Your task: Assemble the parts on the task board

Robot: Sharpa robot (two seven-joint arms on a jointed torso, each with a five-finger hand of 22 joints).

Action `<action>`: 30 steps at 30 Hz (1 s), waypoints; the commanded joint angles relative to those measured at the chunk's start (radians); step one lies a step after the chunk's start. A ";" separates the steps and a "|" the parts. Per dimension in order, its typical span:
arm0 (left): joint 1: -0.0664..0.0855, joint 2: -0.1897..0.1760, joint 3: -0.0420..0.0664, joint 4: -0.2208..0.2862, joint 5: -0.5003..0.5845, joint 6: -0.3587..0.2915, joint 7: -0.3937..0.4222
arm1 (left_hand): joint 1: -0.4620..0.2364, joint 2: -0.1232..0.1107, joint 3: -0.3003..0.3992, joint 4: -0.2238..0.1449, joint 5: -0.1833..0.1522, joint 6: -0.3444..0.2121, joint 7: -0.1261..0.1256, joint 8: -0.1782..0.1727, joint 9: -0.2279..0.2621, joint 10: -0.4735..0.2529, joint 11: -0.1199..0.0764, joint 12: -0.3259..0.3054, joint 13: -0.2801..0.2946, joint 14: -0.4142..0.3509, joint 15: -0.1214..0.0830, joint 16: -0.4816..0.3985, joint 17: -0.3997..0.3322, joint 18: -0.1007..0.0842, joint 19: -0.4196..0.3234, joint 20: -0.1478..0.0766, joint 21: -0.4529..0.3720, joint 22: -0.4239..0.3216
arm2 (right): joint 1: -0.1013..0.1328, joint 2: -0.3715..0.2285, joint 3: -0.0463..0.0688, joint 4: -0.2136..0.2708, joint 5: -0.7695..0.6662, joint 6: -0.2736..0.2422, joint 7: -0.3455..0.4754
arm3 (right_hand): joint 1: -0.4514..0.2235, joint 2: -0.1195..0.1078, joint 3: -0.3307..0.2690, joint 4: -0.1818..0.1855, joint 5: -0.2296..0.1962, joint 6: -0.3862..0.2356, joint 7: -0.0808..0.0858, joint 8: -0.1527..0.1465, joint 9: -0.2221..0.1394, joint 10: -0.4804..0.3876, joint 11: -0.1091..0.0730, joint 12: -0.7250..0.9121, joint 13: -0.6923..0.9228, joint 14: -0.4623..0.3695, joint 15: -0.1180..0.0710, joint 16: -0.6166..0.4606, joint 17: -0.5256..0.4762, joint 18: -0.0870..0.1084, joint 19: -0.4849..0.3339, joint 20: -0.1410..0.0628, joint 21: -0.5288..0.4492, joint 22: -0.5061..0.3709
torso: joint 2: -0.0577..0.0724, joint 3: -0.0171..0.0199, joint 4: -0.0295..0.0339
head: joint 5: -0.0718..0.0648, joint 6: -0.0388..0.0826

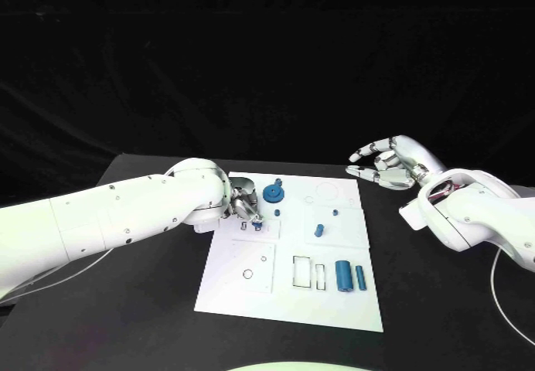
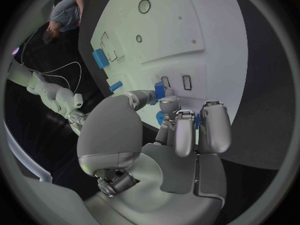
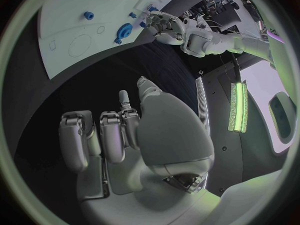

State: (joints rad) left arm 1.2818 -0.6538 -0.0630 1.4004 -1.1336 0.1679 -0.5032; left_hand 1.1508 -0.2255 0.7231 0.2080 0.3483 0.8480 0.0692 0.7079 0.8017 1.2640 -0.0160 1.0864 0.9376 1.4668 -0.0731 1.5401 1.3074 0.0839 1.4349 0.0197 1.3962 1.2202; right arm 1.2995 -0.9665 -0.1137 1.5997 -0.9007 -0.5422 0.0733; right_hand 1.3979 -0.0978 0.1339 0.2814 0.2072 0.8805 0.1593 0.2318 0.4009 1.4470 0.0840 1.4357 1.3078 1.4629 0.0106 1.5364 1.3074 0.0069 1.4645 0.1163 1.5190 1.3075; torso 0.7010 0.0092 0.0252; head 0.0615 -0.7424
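Small blue part [image 2: 159, 89] pinched in left hand [image 1: 244, 206] fingertips, low over slots near task board [image 1: 335, 309] left edge. Step, judged: seating part in slot. Next calls for upright alignment, gentle press. Right hand [image 1: 386, 163] off board's far right corner, fingers apart, curled, holding nothing. Black table [image 1: 134, 325]; dark backdrop behind.

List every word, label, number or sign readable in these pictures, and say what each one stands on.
There is no readable text.
The task board bears only printed outlines, circles and rectangles, with no letters or numbers that can be made out.
The blue parts carry no marking that shows.
The left hand and right hand show no label or brand.
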 commanded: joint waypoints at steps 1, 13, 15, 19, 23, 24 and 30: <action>-0.002 0.005 0.000 -0.001 -0.027 0.023 -0.005 | -0.007 0.006 0.192 -0.197 0.008 0.015 -0.006 0.005 -0.001 0.008 0.001 0.006 0.002 0.094 -0.004 0.007 0.233 -0.015 0.003 -0.003 0.006 0.001 | -0.001 0.001 0.000 0.002 -0.006 0.003 0.007 | -0.011 0.000 0.001 0.007 0.005 0.004 -0.001 0.007 0.001 -0.001 -0.008 -0.006 0.127 0.080 -0.007 -0.003 0.137 0.010 0.067 -0.006 -0.006 0.222 | 0.000 -0.0001 0.0007 | -0.001 -0.001; -0.009 0.013 -0.001 -0.008 -0.046 0.041 -0.008 | -0.010 0.004 0.193 -0.198 0.019 0.017 -0.007 0.006 0.002 0.011 -0.001 0.008 0.004 0.094 -0.005 0.007 0.234 -0.016 0.004 -0.003 0.008 0.004 | -0.003 0.001 0.000 0.002 -0.006 0.006 0.008 | -0.017 0.000 0.000 0.007 0.006 0.004 -0.001 0.008 0.001 -0.001 -0.009 -0.007 0.126 0.080 -0.007 -0.004 0.136 0.010 0.066 -0.006 -0.008 0.221 | 0.000 0.0001 0.0006 | 0.000 -0.004; -0.010 0.013 -0.001 -0.009 -0.048 0.042 -0.009 | -0.010 0.004 0.193 -0.198 0.019 0.017 -0.007 0.006 0.002 0.011 -0.001 0.008 0.004 0.094 -0.005 0.007 0.234 -0.016 0.004 -0.003 0.008 0.004 | -0.003 0.001 0.000 0.003 -0.006 0.006 0.009 | -0.017 0.000 0.000 0.007 0.006 0.004 -0.001 0.008 0.001 -0.001 -0.009 -0.007 0.126 0.080 -0.007 -0.004 0.136 0.010 0.066 -0.006 -0.008 0.221 | 0.000 0.0000 0.0008 | 0.000 -0.004; -0.011 0.014 -0.001 -0.011 -0.054 0.044 -0.010 | -0.011 0.004 0.193 -0.198 0.021 0.018 -0.007 0.006 0.003 0.012 -0.001 0.009 0.006 0.094 -0.006 0.007 0.234 -0.016 0.005 -0.003 0.009 0.006 | -0.003 0.001 0.000 0.003 -0.006 0.006 0.009 | -0.017 0.000 0.000 0.007 0.006 0.004 -0.001 0.008 0.001 -0.001 -0.009 -0.007 0.126 0.080 -0.007 -0.004 0.136 0.010 0.066 -0.006 -0.008 0.221 | 0.000 0.0000 0.0009 | 0.000 -0.004; -0.012 0.013 -0.001 -0.013 -0.057 0.047 -0.011 | -0.012 0.004 0.193 -0.198 0.022 0.018 -0.007 0.006 0.003 0.013 -0.001 0.010 0.008 0.095 -0.006 0.008 0.235 -0.016 0.006 -0.003 0.009 0.007 | -0.003 0.001 0.000 0.003 -0.006 0.007 0.010 | -0.017 0.000 0.000 0.007 0.006 0.004 -0.001 0.008 0.001 -0.001 -0.009 -0.007 0.126 0.080 -0.007 -0.004 0.136 0.010 0.066 -0.006 -0.008 0.221 | 0.000 0.0005 0.0004 | 0.000 -0.005; -0.012 0.013 -0.001 -0.013 -0.057 0.048 -0.011 | -0.012 0.004 0.193 -0.198 0.022 0.018 -0.007 0.006 0.003 0.013 -0.001 0.010 0.008 0.095 -0.006 0.008 0.235 -0.016 0.006 -0.003 0.009 0.007 | -0.004 0.001 0.000 0.003 -0.006 0.007 0.010 | -0.017 0.000 0.000 0.007 0.006 0.004 -0.001 0.008 0.001 -0.001 -0.009 -0.007 0.126 0.080 -0.007 -0.004 0.136 0.010 0.066 -0.006 -0.008 0.221 | 0.000 0.0005 0.0004 | 0.000 -0.005; -0.012 0.012 -0.001 -0.014 -0.060 0.055 -0.013 | -0.012 0.004 0.193 -0.198 0.024 0.019 -0.008 0.006 0.004 0.014 -0.001 0.011 0.009 0.095 -0.006 0.008 0.235 -0.017 0.006 -0.003 0.010 0.008 | -0.004 0.001 0.000 0.002 -0.006 0.007 0.010 | -0.017 0.000 0.000 0.007 0.006 0.004 -0.001 0.008 0.001 -0.001 -0.009 -0.007 0.126 0.080 -0.007 -0.004 0.136 0.010 0.066 -0.006 -0.008 0.221 | 0.001 0.0000 0.0012 | 0.000 -0.006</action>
State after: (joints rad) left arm 1.2713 -0.6422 -0.0635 1.3869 -1.1816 0.1972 -0.5102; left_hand 1.1371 -0.2312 0.7233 0.2080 0.3675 0.8615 0.0625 0.7107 0.8032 1.2711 -0.0160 1.0914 0.9446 1.4668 -0.0730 1.5441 1.3074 0.0839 1.4348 0.0197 1.4008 1.2274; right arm 1.2962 -0.9661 -0.1137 1.6009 -0.9006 -0.5420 0.0748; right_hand 1.3883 -0.0988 0.1339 0.2814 0.2072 0.8805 0.1593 0.2359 0.4009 1.4470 0.0840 1.4357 1.3075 1.4667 0.0068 1.5364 1.3081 0.0069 1.4644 0.1164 1.5151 1.3081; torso 0.7013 0.0094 0.0261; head 0.0613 -0.7479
